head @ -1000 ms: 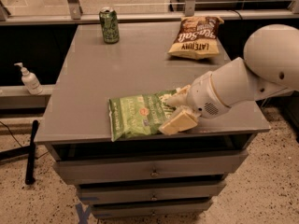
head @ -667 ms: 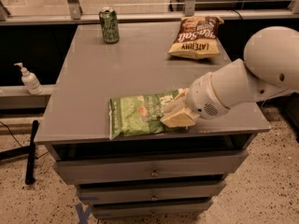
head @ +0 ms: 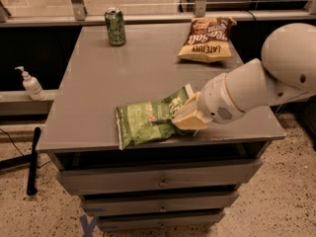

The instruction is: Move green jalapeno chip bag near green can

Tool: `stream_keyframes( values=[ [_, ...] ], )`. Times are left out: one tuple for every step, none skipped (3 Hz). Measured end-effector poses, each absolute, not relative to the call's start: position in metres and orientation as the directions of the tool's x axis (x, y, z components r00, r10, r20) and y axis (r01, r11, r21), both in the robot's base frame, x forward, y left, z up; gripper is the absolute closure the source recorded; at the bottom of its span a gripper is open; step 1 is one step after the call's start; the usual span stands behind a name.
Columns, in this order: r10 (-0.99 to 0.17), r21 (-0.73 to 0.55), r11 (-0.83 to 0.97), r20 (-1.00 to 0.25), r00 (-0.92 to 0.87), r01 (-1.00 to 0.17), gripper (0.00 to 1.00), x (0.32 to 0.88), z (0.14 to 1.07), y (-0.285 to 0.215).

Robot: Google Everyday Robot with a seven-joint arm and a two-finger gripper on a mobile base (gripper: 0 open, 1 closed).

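Note:
The green jalapeno chip bag (head: pixel 145 121) lies near the front edge of the grey table (head: pixel 123 78), its right end lifted off the surface. My gripper (head: pixel 185 115) comes in from the right and is shut on that lifted right end. The tan fingers (head: pixel 191 118) press against the bag's edge. The green can (head: pixel 115 27) stands upright at the far left of the table top, well away from the bag and the gripper.
A brown and tan chip bag (head: pixel 206 39) lies at the far right of the table. A white pump bottle (head: pixel 31 84) stands on a ledge to the left. Drawers (head: pixel 160 181) sit below the table top. A black pole (head: pixel 32 159) leans at the lower left.
My gripper has closed in on the bag's right end, and that end has risen off the table. The can and the brown bag have not moved.

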State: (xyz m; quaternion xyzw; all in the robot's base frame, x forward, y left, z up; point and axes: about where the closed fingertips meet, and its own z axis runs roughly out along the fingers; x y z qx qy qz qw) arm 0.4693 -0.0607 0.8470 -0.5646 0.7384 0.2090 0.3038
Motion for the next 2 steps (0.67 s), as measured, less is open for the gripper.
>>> stream_keyframes(
  values=[
    [-0.706,-0.103,0.287,-0.695,-0.137,-0.952,1.00,0.483,0.876,-0.067],
    [-0.726,-0.227,0.321,-0.682,-0.085,-0.920,1.00,0.502,0.936,-0.093]
  ],
)
